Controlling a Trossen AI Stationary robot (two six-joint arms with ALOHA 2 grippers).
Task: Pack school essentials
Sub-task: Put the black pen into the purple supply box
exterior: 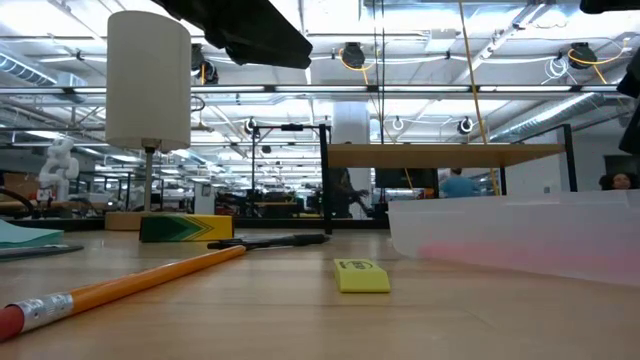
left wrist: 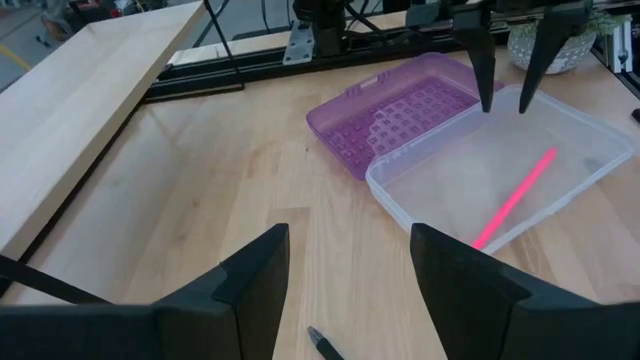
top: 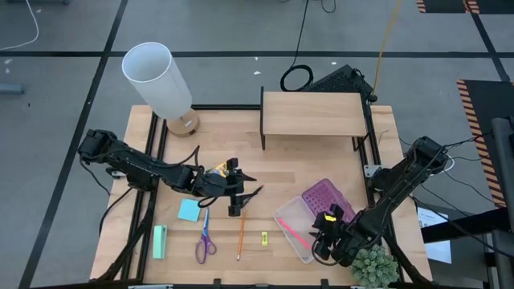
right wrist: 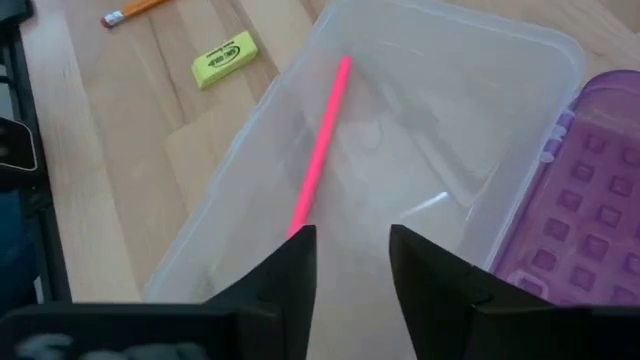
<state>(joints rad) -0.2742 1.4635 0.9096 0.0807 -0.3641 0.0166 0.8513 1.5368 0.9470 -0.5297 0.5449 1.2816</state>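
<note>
Wooden table [top: 281,172] on grey taped floor; both claws spread, right claw [top: 328,233] over clear box [top: 299,229], left claw [top: 238,191] mid-table.

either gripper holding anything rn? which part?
Nothing held. Left gripper open above the black pen; right gripper open over the box, pink pen inside.

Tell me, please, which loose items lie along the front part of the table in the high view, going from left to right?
Green eraser-like block → light-blue note pad → purple-handled scissors → orange pencil → tiny yellow piece → clear case with the pink pen inside → its purple lid.
</note>
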